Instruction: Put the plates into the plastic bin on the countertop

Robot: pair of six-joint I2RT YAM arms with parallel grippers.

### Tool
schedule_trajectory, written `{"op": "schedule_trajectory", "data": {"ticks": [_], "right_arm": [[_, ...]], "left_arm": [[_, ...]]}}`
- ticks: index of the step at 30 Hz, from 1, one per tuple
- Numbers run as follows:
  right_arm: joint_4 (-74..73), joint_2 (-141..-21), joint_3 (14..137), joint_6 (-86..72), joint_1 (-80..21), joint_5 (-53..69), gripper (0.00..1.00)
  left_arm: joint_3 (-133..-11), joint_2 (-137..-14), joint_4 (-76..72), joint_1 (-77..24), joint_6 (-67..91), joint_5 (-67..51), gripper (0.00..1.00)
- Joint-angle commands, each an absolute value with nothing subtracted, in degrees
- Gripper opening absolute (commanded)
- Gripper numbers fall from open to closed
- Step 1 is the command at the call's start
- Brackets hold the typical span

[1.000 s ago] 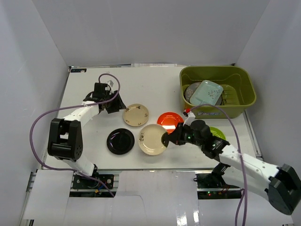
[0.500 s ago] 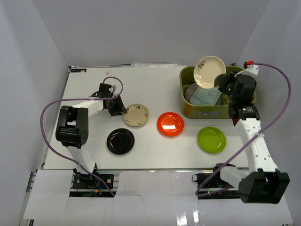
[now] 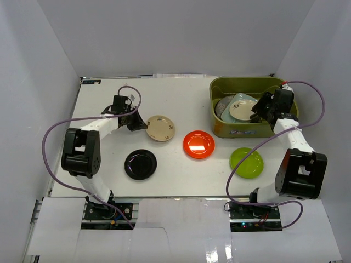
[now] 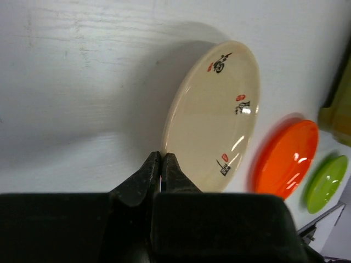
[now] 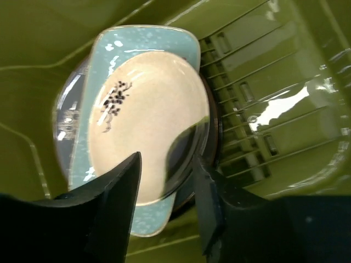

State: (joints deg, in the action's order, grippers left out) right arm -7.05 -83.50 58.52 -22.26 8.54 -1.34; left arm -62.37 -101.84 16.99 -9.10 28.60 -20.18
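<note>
My left gripper (image 4: 162,157) pinches the tan plate (image 4: 216,115) by its thin rim (glossy, slippery, breakable); my right gripper (image 5: 166,167) gapes empty.

Plain white walls (image 3: 175,33) enclose the space on three sides under soft, even light.

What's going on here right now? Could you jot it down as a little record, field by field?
In the plastic bin: cream plate atop pale-green plate, grey plate beneath
Loose on the countertop: orange plate, black plate, lime plate
Left claw: shut on the tan plate's rim
Right claw: open, above the cream plate
</note>
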Motion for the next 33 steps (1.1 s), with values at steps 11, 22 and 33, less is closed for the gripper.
{"op": "schedule_trajectory", "data": {"ticks": [11, 22, 33], "right_arm": [[7.19, -65.85, 55.47, -30.13, 6.78, 32.49, 0.98], [4.48, -65.65, 54.94, -26.63, -4.83, 35.95, 0.97], [3.17, -67.23, 57.82, -28.48, -3.52, 30.42, 0.08]], "left_arm": [[-82.68, -89.99, 16.61, -24.06, 35.33, -20.92, 0.00], [-89.47, -93.17, 16.00, -35.24, 35.59, -19.77, 0.00], [-81.40, -83.51, 16.68, -35.95, 29.03, -16.36, 0.71]]}}
